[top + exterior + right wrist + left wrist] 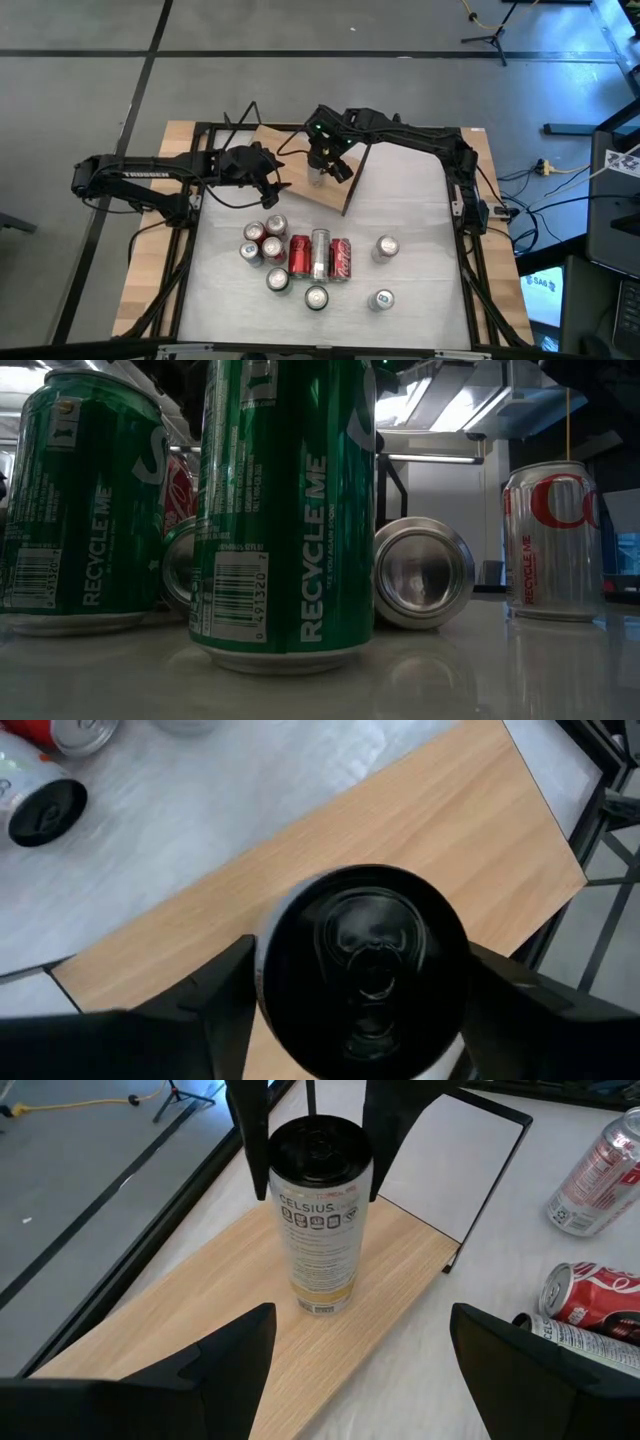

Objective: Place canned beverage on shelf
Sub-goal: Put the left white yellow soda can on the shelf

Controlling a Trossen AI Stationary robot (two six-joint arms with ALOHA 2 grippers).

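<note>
- We see the pale tabletop as the largest thing, with both dark arms reaching in over its far half.
- On it, toward the far side, lies the shelf, a light-brown wooden board with a dark edge, set at an angle.
- The shelf carries one can only: the tall white Celsius can with a black top, standing upright on the wood.
- The right gripper sits over that can from above, one finger on each side of its black top; the fingers look to be right at its sides, but we cannot tell whether they press it or merely flank it.
- The left gripper hangs just beside the shelf's near-left edge, its fingers well apart and holding nothing, facing the Celsius can.
- On the bare tabletop nearer the front we count about ten more cans in the high view.
- Three lie on their sides together: a red can, a slim silver can and a second red can.
- Four or so stand in a cluster to their left, and a green-sided can stands in front.
- Two silver cans stand apart to the right.
- All cans appear closed; their contents do not show.
</note>
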